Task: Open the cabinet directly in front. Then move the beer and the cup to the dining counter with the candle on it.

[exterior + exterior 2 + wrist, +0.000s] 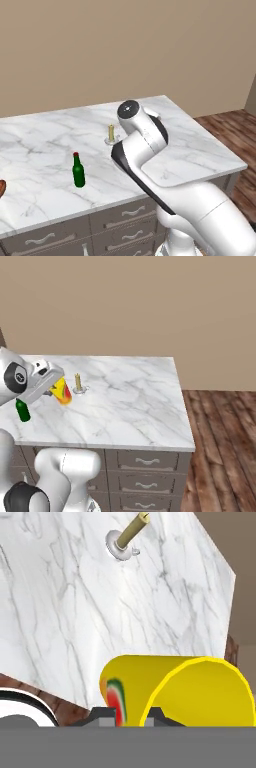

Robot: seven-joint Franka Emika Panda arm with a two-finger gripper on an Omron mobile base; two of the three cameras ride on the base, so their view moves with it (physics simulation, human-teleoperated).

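base cams flank (behind arm); share dining counter [200, 150]

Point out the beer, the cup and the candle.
beer [78, 175]: left base view, on the green body.
cup [62, 392]: right base view, on the yellow side wall.
candle [131, 532]: hand view, on the pale stick.

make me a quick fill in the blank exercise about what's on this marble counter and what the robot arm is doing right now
1. The gripper is shut on the yellow ____, carried above the dining counter.
2. The beer stands upright on the counter and has a ____ cap.
3. The candle is ____ than the beer.
4. Under the marble top, the drawers have ____ handles.

Missing words: cup; red; shorter; silver
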